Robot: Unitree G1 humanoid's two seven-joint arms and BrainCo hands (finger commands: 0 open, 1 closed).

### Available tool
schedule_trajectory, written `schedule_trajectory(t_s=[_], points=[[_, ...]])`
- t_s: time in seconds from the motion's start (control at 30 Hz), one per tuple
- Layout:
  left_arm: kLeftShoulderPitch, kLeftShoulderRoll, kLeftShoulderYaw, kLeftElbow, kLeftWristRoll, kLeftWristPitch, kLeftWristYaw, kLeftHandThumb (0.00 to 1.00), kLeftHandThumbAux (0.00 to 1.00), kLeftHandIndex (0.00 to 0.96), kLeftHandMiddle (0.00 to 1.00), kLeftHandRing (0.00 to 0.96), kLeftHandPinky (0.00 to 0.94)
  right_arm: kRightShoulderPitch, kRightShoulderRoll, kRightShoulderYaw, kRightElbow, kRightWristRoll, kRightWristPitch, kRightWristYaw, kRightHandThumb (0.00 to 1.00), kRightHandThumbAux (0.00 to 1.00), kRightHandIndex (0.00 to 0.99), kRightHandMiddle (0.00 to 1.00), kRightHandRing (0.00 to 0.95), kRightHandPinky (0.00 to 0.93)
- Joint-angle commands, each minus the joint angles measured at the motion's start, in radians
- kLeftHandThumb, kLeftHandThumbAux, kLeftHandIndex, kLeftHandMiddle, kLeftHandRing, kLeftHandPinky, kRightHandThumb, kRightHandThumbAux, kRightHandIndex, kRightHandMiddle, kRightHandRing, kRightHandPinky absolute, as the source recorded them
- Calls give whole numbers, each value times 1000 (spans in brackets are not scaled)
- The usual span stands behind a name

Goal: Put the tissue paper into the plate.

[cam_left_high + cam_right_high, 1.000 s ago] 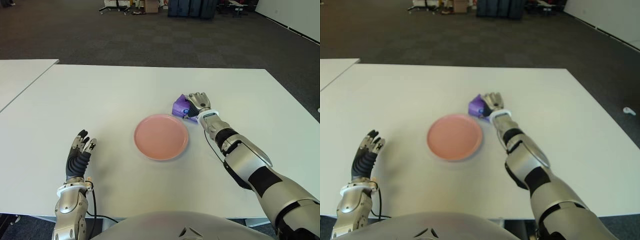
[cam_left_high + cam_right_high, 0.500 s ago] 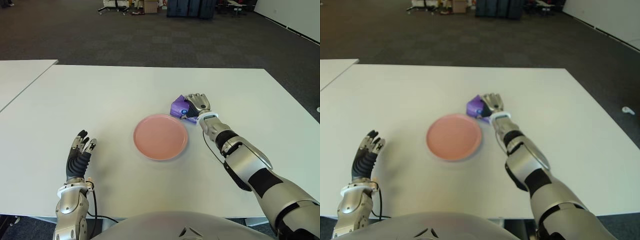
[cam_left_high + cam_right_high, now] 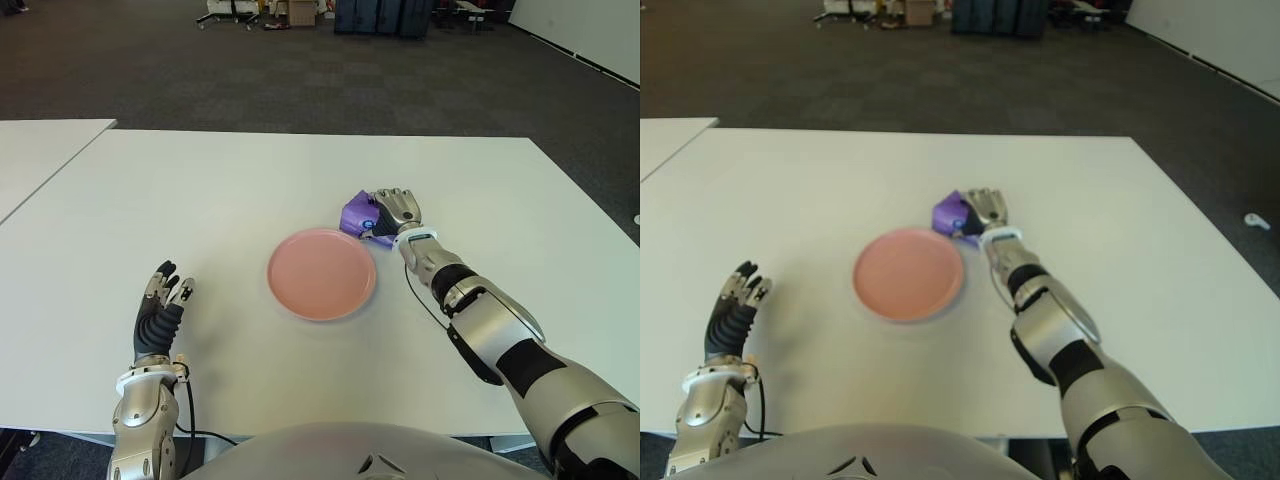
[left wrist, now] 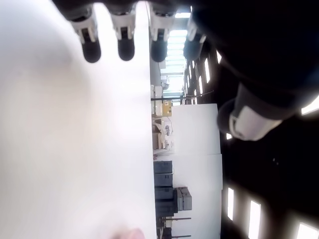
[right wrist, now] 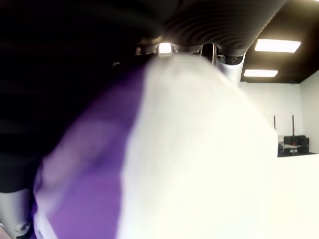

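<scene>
We see a white table (image 3: 200, 200) with wide bare space on every side of a pink plate (image 3: 321, 273) near its centre. At the plate's 1 o'clock, just outside its rim, our right hand (image 3: 397, 212) curls its fingers around a purple tissue pack (image 3: 357, 213); its long axis we cannot tell. Our left hand (image 3: 159, 308) shows at the plate's 8 o'clock, well apart, fingers extended and empty.

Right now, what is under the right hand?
The purple tissue pack lies on the white table under the right hand, beside the empty pink plate. Its right part is covered.
</scene>
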Motion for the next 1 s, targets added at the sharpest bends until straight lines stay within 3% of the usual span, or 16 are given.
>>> schedule_trajectory(t_s=[0.03,0.1,0.27,0.57,0.67,1.0], points=[[-12,-13,0,12,-5,-2,9,10,530,0,0,0,21,108,36,-5,42,13,-29,51,905,669,389,514,681,786],[-13,-14,0,15,-5,-4,10,11,528,0,0,0,24,105,35,-10,41,16,-31,40,876,674,394,525,778,793],[-17,-16,0,21,-1,-7,9,8,529,0,0,0,14,94,30,-6,37,1,-36,-30,858,677,397,531,832,788],[-24,-9,4,43,-23,-18,-9,13,531,0,0,0,11,45,36,-8,29,-5,-29,-156,853,679,397,534,847,797],[-30,-9,5,54,-25,-27,-8,13,531,0,0,0,13,25,46,-16,14,2,-55,-250,853,679,397,535,848,803],[-46,-11,3,60,0,-19,15,5,535,0,0,0,15,-18,24,-67,-12,46,-184,-367,853,679,397,532,844,795]])
